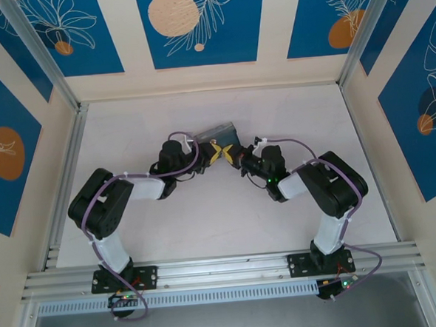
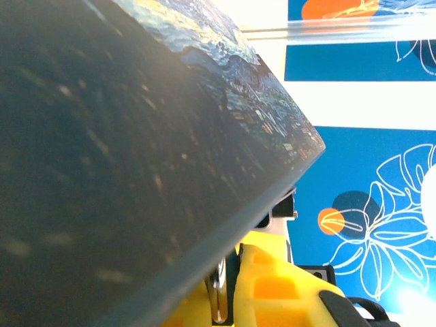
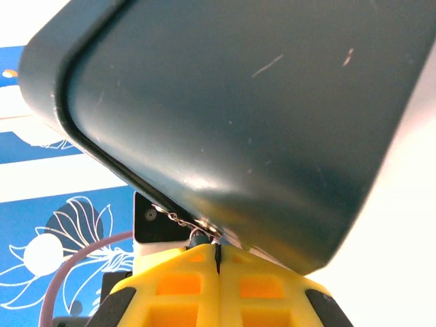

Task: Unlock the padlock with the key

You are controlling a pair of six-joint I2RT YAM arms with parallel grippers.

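- Top external: both arms meet mid-counter (image 1: 170, 222), with the swirl-painted box (image 1: 222, 132) at their yellow tips.
- Left wrist, closer in: left pincer (image 2: 221, 272) narrow, pinching the thin grey key (image 2: 219, 300) beneath the box's edge.
- Right wrist: right pincer (image 3: 216, 251) pressed together under the box's dark corner.

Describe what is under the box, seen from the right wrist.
Below the box, the right gripper is shut, yellow fingers together, a small metal bit just above their tips. The box covers whatever lies beyond.
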